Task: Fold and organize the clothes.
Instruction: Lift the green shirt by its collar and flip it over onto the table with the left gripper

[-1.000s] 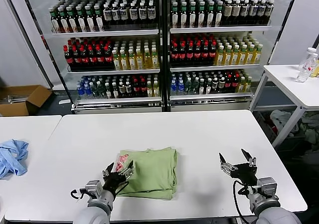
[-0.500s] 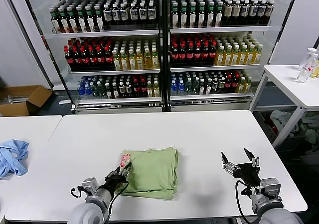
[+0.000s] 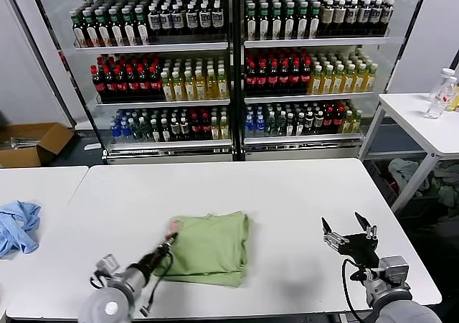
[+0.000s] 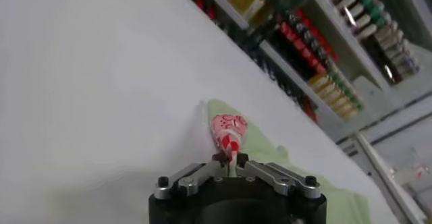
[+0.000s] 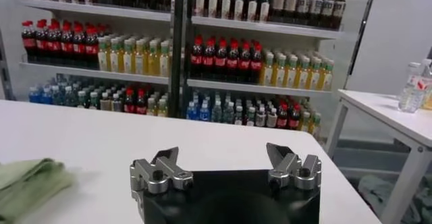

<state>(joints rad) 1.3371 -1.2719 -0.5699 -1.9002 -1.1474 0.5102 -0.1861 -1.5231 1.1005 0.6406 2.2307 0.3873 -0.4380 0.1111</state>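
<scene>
Pinching the printed corner of the folded green polo shirt (image 3: pixel 209 246), the left gripper (image 3: pixel 169 242) is fully closed on fabric. The right gripper (image 3: pixel 349 235) hovers wide open and empty over the bench (image 3: pixel 287 194).

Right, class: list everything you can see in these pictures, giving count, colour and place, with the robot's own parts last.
Polo shirt: one, light green, folded, near edge of the white table.
Garment: one, light blue, crumpled on the left table.
Drink bottles: many, mixed colours, on shelves behind.
Cardboard box: one, brown, on the floor, far left.
Left end effector: shut on the shirt's printed corner.
Right end effector: open, over the table's right side.
</scene>
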